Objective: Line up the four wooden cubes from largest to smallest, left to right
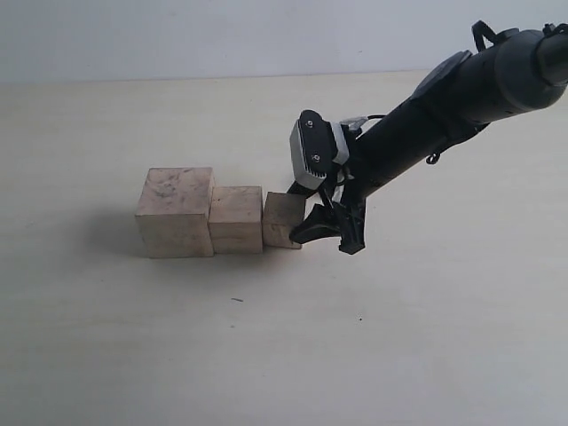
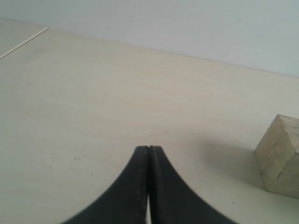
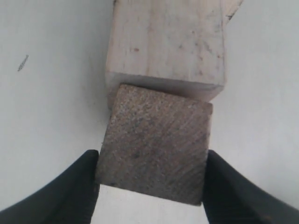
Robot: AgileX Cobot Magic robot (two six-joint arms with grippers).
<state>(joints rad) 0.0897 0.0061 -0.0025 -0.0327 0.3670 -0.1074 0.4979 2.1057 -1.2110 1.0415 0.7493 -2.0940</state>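
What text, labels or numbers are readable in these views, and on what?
No readable text in any view.
wooden cubes: bare grain and mottling, no markings.
gripped cube: shadowed face, diagonal lines only.
grey housing on the right arm: no legible label.
left pincer, right pincer: plain black.
table: only small dark specks, not characters.

Pale beige tabletop (image 1: 266, 355) w/ faint specks; plain light grey-blue wall (image 1: 222, 35) behind; soft, even light.
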